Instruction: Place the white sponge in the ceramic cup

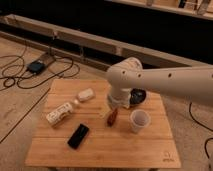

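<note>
Sponge [86,94] diagonal, hand [114,109] near cup [139,121]

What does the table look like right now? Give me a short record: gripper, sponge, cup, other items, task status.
gripper: open, well above the wooden table, between sponge and cup, holding nothing
white sponge: lying on the table near the bottle's cap end, not touched
ceramic cup: upright, apart from the sponge
other items: white bottle on its side; black flat object; dark bowl partly behind the arm
task status: sponge not yet in cup
</note>
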